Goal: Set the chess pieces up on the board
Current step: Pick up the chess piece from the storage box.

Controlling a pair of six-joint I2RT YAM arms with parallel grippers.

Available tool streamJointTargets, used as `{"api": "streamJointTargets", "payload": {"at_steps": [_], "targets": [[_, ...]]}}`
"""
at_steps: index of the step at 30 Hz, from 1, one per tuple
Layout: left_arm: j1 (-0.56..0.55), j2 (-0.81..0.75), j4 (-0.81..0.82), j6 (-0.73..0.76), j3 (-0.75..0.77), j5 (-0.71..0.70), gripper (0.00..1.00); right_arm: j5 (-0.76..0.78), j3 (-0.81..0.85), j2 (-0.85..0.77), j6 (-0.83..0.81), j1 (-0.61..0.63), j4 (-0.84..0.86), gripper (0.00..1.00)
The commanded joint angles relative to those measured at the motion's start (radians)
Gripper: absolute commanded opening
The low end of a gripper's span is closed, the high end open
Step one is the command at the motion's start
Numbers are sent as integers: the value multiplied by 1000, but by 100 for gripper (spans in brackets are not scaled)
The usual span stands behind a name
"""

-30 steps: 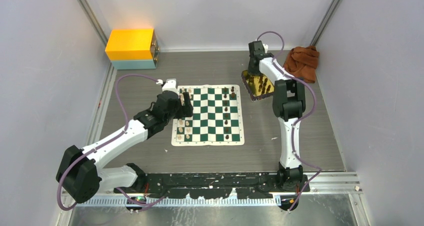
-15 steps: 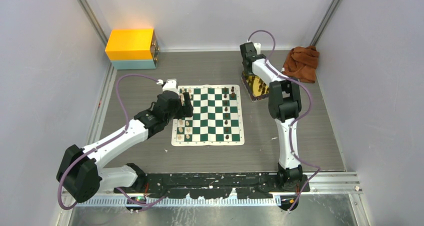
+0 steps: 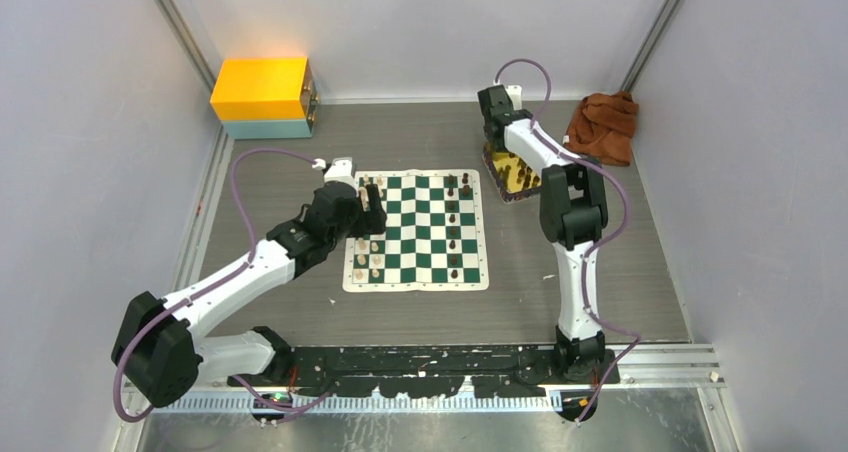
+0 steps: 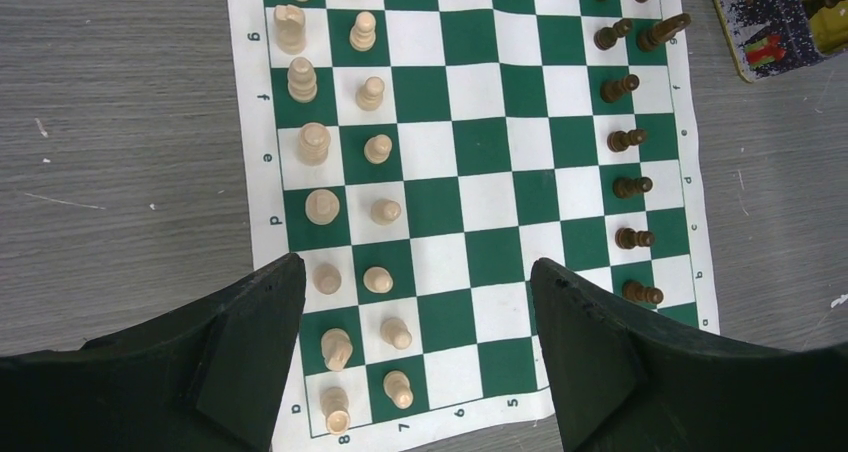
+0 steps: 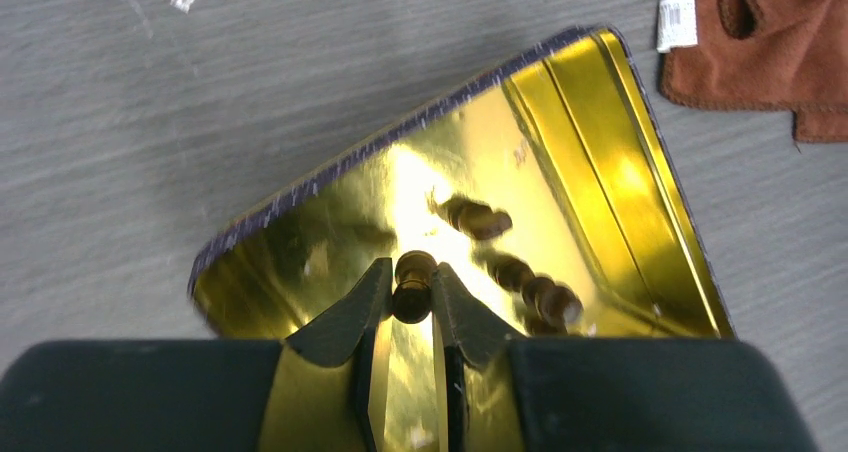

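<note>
While hanging over the left side of the flat roll-up board of dark green and white checks with a cream border (image 4: 470,202), grips nothing with the left gripper (image 4: 417,264): black fingers (image 4: 250,352) spread wide, with only board and pieces showing between them. Below and ahead of those fingers, small cream-tan chess pieces (image 4: 378,149), upright in two files along the board's left edge, one to a square. Across the checks, small dark brown-black chess pieces (image 4: 625,139), upright along the right edge, mostly in a single file and doubled up only at the far end. All of it laid flat on the grey wood-grain table (image 3: 420,137), between the two arms.

Off the board to the far right, clamps the right gripper (image 5: 411,272) on a single dark brown piece (image 5: 413,292), pinched between its two black fingertips (image 5: 350,317) above the shiny gold rectangular tray (image 5: 580,122). On the tray floor just right of that grip, several loose dark pieces (image 5: 475,217) lying on their sides. Near the board's far-right corner, that tray set at an angle; just beyond it, a rumpled rust-brown cloth (image 3: 603,124) with a white tag. In the table's far-left corner, a yellow box on a pale blue base (image 3: 262,90).
</note>
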Motion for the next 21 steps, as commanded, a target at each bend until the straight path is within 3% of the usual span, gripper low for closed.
{"api": "streamJointTargets", "payload": {"at_steps": [1,10,21], "targets": [[6,-32,48,-9,-8,10,83,-5,-72,-231,45,43,9,1],[6,-74,57,-44,-49,77,83,-119,-428,-564,191,158,-20,1],[4,-112,74,-67,-108,115,82,-151,-862,-907,374,381,-14,1]]}}
